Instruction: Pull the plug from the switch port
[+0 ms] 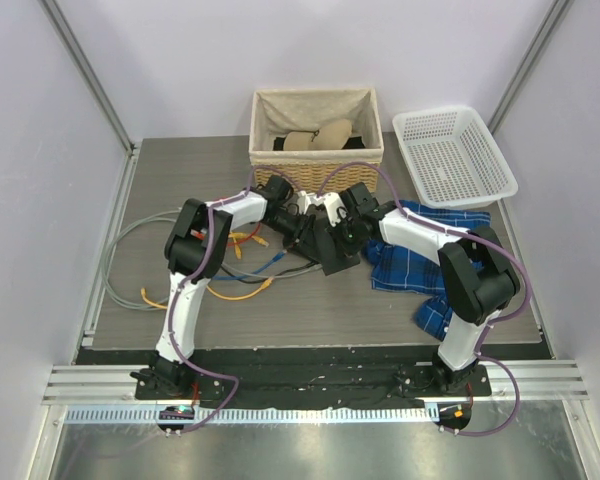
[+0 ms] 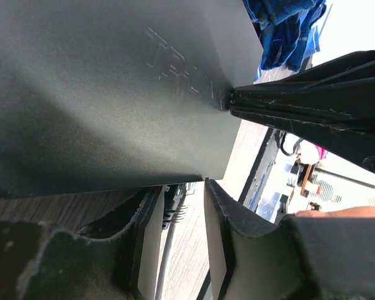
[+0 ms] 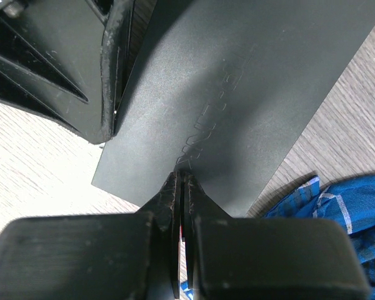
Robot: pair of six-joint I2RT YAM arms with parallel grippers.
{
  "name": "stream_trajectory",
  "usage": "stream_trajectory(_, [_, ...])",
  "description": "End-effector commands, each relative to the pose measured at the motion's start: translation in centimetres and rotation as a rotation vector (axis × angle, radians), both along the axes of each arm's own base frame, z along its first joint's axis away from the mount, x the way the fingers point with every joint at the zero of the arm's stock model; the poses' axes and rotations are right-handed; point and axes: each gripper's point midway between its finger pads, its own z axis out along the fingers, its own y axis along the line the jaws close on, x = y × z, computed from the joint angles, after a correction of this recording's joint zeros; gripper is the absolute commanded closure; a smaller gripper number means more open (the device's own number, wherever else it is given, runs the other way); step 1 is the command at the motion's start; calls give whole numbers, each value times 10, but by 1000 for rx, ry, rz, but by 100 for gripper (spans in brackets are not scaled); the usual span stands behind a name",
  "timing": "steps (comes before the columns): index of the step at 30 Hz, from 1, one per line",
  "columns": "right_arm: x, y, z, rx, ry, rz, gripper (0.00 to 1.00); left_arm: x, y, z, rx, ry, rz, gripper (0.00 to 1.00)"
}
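The switch [image 1: 334, 254] is a flat black box lying mid-table; its embossed top fills the left wrist view [image 2: 100, 94] and the right wrist view [image 3: 250, 94]. My right gripper [image 3: 182, 178] is shut, holds nothing, and its tips press down on the switch's top, as the left wrist view [image 2: 231, 100] also shows. My left gripper [image 2: 180, 187] sits at the switch's narrow edge with its fingers either side of the plug [image 2: 170, 209]. The plug is seated in a port and lies near the left pad, with a gap to the other. A grey cable [image 2: 164, 262] runs from it.
Grey, blue and orange cables [image 1: 230, 275] trail across the table's left side. A wicker basket [image 1: 316, 150] stands behind the arms and a white plastic basket [image 1: 452, 155] at the back right. A blue plaid cloth [image 1: 420, 265] lies right of the switch.
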Motion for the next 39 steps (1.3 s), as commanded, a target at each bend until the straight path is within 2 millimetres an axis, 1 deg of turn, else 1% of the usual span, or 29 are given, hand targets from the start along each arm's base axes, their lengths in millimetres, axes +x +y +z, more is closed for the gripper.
stream_trajectory(1, [-6,-10,-17,-48,26,-2,99,-7,-4,-7,-8,4,-51,64])
stream_trajectory(5, [-8,-10,-18,-49,30,-1,99,-10,-5,-11,-8,13,-72,65])
stream_trajectory(7, [-7,-10,-17,-48,27,-2,99,-10,-3,-17,8,10,-74,69])
stream_trajectory(9, [-7,-10,-18,-49,28,-2,99,-10,-1,-20,16,13,-75,71])
stream_trajectory(15, [-7,-11,-18,-49,31,-3,99,-10,1,-24,28,-11,-86,76])
stream_trajectory(16, [-7,-11,-19,-50,32,-3,99,-11,1,-25,30,-19,-92,79])
stream_trajectory(21, [-8,-10,-19,-48,35,-1,99,-10,7,-35,71,-52,-98,85])
stream_trajectory(25, [-9,-10,-22,-49,41,-2,99,-16,8,-38,69,-45,-109,88])
stream_trajectory(26, [-9,-10,-22,-49,41,0,99,-17,10,-40,57,-67,-128,88])
stream_trajectory(27, [-8,-9,-21,-48,38,0,99,-18,9,-37,36,-64,-135,87])
stream_trajectory(28, [-9,-10,-23,-50,42,0,99,-21,9,-38,30,-60,-141,84])
stream_trajectory(29, [-8,-9,-23,-48,42,1,99,-20,8,-38,24,-63,-143,83])
stream_trajectory(30, [-9,-9,-23,-49,44,-1,99,-23,9,-38,16,-58,-149,79])
stream_trajectory(33, [-8,-10,-23,-50,42,0,99,-21,11,-46,44,-63,-140,78])
stream_trajectory(35, [-9,-10,-23,-50,44,-1,99,-18,12,-50,66,-71,-131,80])
stream_trajectory(36, [-10,-11,-24,-52,49,-4,99,-16,13,-52,79,-70,-123,85])
stream_trajectory(38, [-9,-10,-24,-52,47,-1,99,-16,13,-54,93,-62,-116,90])
stream_trajectory(39, [-9,-10,-24,-52,49,-1,99,-16,13,-54,95,-56,-113,96])
